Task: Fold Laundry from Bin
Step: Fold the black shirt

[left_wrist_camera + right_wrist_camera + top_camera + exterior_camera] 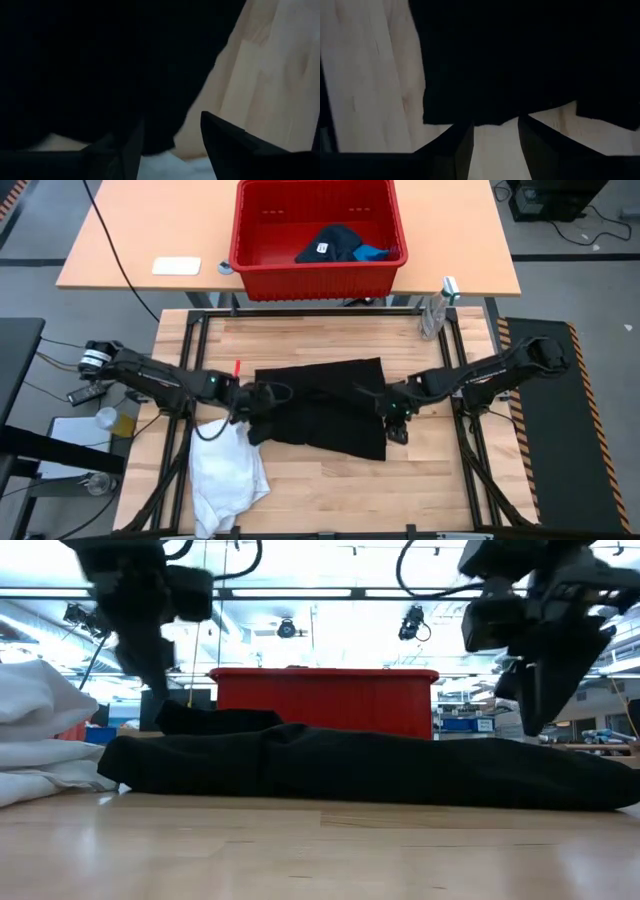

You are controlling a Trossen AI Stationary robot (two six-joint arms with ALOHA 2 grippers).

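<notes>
A black garment [320,410] lies spread flat on the wooden table [330,480], with a raised fold [215,720] near its left end. My left gripper [252,402] stands open over the garment's left edge [165,135], which shows between its fingers. My right gripper [397,420] stands open just above the garment's right near edge [470,117], with bare wood between its fingers. A white garment [228,470] lies crumpled at the near left. Behind the table, the red bin [318,225] holds a dark navy garment [330,242] and a bright blue one [372,252].
A clear bottle [432,315] stands at the table's far right corner. A small red piece sticks out from my left gripper, near the black garment's far left corner. Bare wood shows along the near edge, right of the white garment. A white pad [176,266] lies on the far desk.
</notes>
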